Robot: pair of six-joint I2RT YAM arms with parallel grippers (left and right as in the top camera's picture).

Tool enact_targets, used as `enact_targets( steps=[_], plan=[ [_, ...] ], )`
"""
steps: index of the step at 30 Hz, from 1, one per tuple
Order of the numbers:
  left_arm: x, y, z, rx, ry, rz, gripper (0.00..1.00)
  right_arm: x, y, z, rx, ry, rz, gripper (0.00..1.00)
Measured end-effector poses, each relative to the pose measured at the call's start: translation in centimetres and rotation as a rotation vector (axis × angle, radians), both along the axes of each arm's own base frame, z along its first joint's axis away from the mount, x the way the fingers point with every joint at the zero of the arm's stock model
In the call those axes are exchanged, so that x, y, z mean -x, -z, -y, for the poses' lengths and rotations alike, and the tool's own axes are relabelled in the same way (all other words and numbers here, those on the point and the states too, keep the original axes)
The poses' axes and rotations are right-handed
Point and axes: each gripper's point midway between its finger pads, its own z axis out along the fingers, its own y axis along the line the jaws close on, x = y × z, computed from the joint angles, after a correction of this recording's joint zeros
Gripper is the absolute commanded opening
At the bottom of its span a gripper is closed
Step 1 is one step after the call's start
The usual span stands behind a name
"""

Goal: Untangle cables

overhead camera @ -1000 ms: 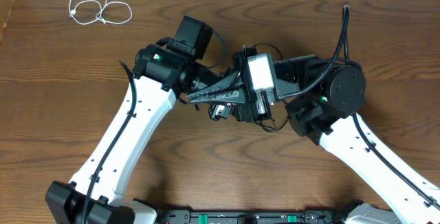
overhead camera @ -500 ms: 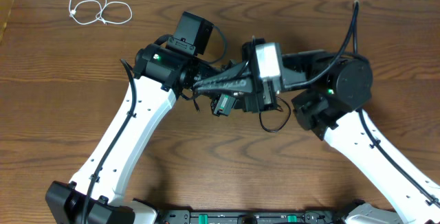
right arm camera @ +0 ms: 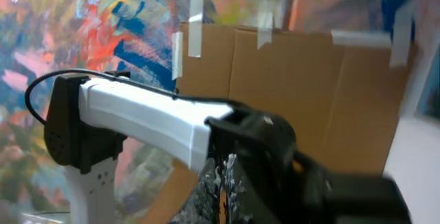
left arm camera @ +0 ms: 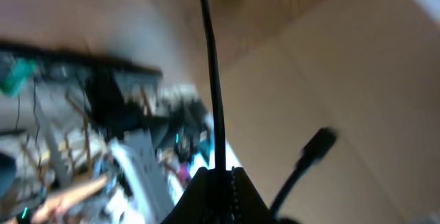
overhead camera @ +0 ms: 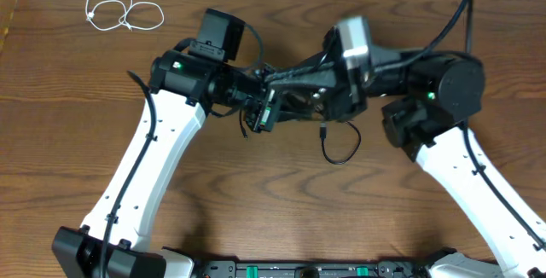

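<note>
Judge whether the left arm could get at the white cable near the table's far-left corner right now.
Probably not yet. Nothing blocks the white cable, but the left gripper is shut on a black cable and points away from it.

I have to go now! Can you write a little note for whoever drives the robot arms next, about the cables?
Left tool: shut on a black cable, which runs straight out from its tips.
Right tool: shut, well above the left one; what it pinches cannot be seen.
Cables: a black plug end with a loop shows beside the tools. The white cable lies coiled at the far left corner.
Done: the white one is apart from the black ones.
Left: separate the black cables and lay each out alone.
</note>
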Motion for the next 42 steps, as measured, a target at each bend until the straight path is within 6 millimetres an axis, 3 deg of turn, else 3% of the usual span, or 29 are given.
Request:
enact_targets(
  steps=[4,5,6,8,15,25,30,37,42],
  plan=[
    [-2.0,2.2,-2.3,-0.158,-0.101,0.044,0.08,-2.0,1.7,1.5,0.085,0.016,-0.125,0.14],
    [-2.5,2.9,-3.0,-0.208,-0.127,0.053,0.08,-2.7,2.2,1.9,0.109,0.025,-0.170,0.35],
    [-2.9,3.6,-3.8,-0.261,-0.154,0.066,0.07,-3.4,2.7,2.4,0.126,0.036,-0.207,0.45],
    [-3.6,4.5,-5.0,-0.344,-0.195,0.088,0.07,-4.7,3.7,3.3,0.160,0.059,-0.297,0.51],
    [-5.3,6.5,-8.8,-0.583,-0.301,0.152,0.07,-8.3,6.7,6.5,0.218,0.153,-0.552,0.98],
    [-7.0,6.9,-13.1,-0.825,-0.383,0.264,0.07,-9.4,11.7,7.7,0.310,0.202,-0.826,0.99],
    [-7.6,3.5,-14.6,-0.886,-0.373,0.433,0.07,-10.6,15.4,8.3,0.370,0.340,-0.954,0.99],
    [-7.3,-6.2,-15.9,-0.825,-0.499,0.747,0.07,-11.5,19.2,9.4,0.463,0.506,-1.013,0.99],
    [-6.0,-12.0,-16.6,-0.738,-0.610,0.921,0.07,-11.3,21.7,9.9,0.549,0.604,-1.061,0.99]
  ],
)
